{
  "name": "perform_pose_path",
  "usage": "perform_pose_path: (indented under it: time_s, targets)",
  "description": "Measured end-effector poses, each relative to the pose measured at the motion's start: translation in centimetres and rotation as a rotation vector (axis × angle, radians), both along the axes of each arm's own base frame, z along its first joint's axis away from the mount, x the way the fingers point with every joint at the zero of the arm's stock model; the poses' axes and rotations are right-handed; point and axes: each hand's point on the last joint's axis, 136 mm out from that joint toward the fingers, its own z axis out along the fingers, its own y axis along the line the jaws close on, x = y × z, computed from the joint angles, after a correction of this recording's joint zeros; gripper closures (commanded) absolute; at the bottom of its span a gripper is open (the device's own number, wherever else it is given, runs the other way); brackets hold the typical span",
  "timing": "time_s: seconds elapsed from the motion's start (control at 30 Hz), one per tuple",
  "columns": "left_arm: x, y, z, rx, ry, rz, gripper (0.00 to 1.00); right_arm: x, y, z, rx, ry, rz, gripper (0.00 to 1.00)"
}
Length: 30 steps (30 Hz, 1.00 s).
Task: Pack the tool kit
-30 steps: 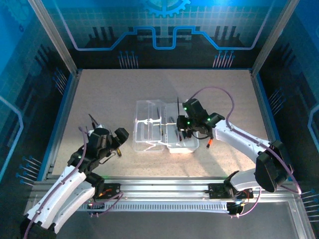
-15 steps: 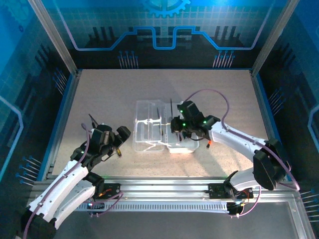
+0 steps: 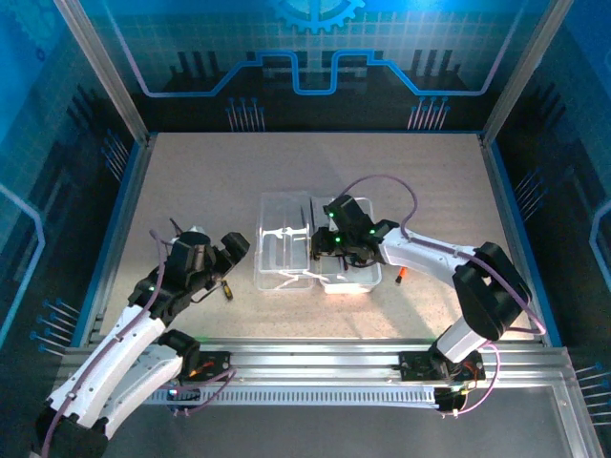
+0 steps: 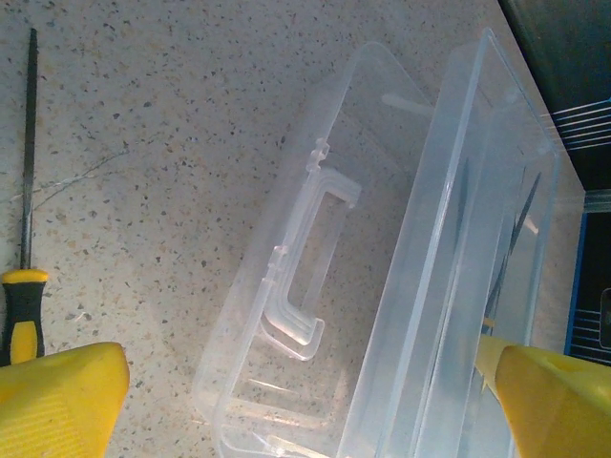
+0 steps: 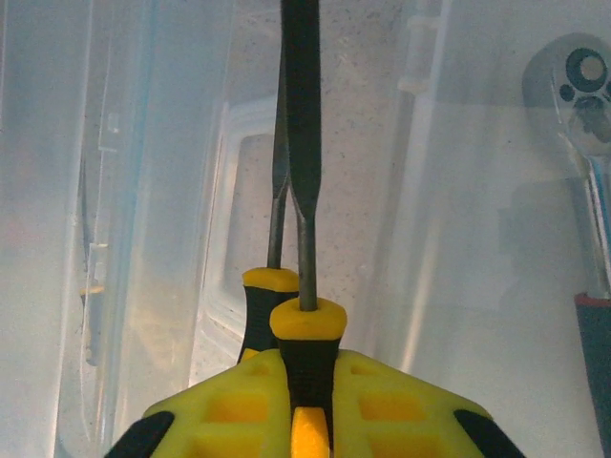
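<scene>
Tool kit case (image 3: 286, 250) lies open near centre of table (image 3: 210, 181), clear plastic, its two halves flat side by side at 9 and 3 o'clock of each other. R gripper (image 5: 305, 405) is over the case's middle seam, its arm reaching in from approx 4 o'clock. Its yellow pads are pressed together on the black-yellow handle of held file (image 5: 305, 329), dark shaft pointing to 12 o'clock in wrist view, flat blade end over clear plastic. Second file (image 5: 270, 282), same colours, sits just at 9 o'clock of the held one and lower, shaft parallel. Can't tell if the two touch. Ratchet (image 5: 578, 86) lies at 2 o'clock in that view behind a clear wall, dark-red grip running toward 6 o'clock.

L gripper (image 3: 205, 260) is at 9 o'clock of case, apart from it, above the table. Jaws spread wide w/ nothing between; yellow fingertips (image 4: 57, 401) sit at both lower corners of its wrist view. The case's carry handle (image 4: 286, 286) shows ahead of it. Loose file (image 4: 23, 305), black-yellow, lies on table just beside L gripper, shaft toward 12 o'clock in wrist view.

Orange screwdriver (image 3: 402, 277) lies on table at 3 o'clock of case, near but outside it.
</scene>
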Motion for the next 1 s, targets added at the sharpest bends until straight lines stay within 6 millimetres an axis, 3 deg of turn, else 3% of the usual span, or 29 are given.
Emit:
perform_pose_path:
  time_s: [0.07, 0.27, 0.6, 0.8, 1.0]
  targets:
    - [0.0, 0.0, -0.1, 0.002, 0.004, 0.000, 0.01, 0.0, 0.1, 0.0, 0.005, 0.003, 0.000, 0.79]
    - [0.1, -0.1, -0.5, 0.011, 0.027, 0.000, 0.01, -0.1, 0.3, 0.0, 0.014, 0.009, -0.003, 0.80]
    - [0.7, -0.3, 0.5, 0.009, 0.016, -0.003, 0.01, -0.1, 0.2, 0.4, 0.019, 0.003, -0.007, 0.77]
    - [1.0, -0.4, 0.4, 0.021, 0.026, -0.008, 0.01, -0.2, 0.0, 1.6, 0.036, -0.020, -0.009, 0.74]
    - [1.4, -0.2, 1.5, 0.035, -0.003, -0.007, 0.01, -0.3, 0.0, 4.3, 0.081, -0.072, -0.008, 0.73]
